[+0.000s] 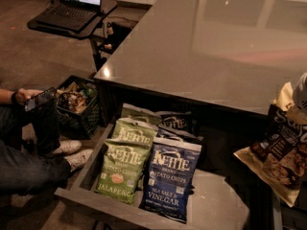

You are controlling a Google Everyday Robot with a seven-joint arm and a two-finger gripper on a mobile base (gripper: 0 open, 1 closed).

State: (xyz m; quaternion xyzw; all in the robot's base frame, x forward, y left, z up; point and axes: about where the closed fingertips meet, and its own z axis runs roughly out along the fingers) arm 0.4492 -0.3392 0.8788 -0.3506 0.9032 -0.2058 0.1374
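At the right edge of the view, the hand [298, 98] is closed on the top of one snack bag [283, 152]. The bag hangs clear of the counter [201, 47], to the right of the open drawer [216, 210].

Bag appearance: dark brown front, pale yellow border, white lettering, pictured snack pieces.

Drawer contents:
- at least two overlapping green Kettle chip bags [122, 169]
- one blue Kettle chip bag [170, 178]
- one black Kettle chip bag [175, 122] at the back

Further left:
- one black crate [79, 114]
- one seated person [29, 147]
- one laptop [72, 6]
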